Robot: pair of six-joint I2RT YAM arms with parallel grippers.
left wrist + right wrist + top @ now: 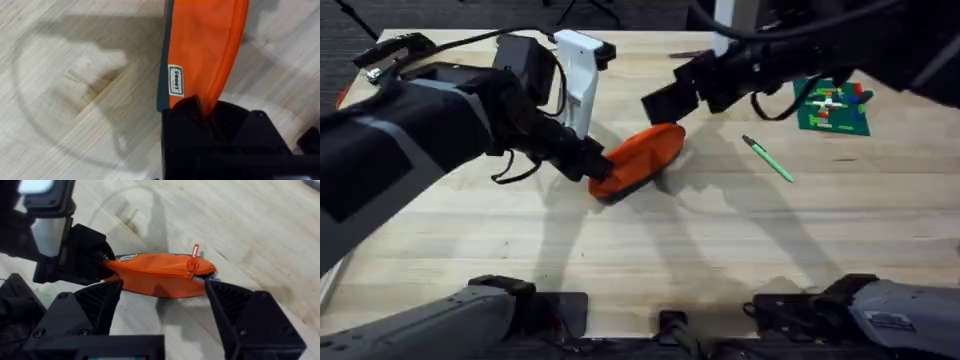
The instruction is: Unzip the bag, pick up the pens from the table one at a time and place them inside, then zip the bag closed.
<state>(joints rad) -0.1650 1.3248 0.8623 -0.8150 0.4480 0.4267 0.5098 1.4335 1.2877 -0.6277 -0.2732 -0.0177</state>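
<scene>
your left gripper [592,165] has its jaws clamped on one end of the long orange fabric pencil pouch [638,158], which lies mid-surface on the light wooden plank surface [720,250]. your right gripper [162,302] hangs over the pouch's other end w/ jaws wide, near the small red zip pull [194,251], zip shut. slim green pen [766,159] lies apart, to the right.

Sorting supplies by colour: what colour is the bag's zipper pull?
Red, on the orange bag; the zipper pull shows best in the right wrist view.
</scene>
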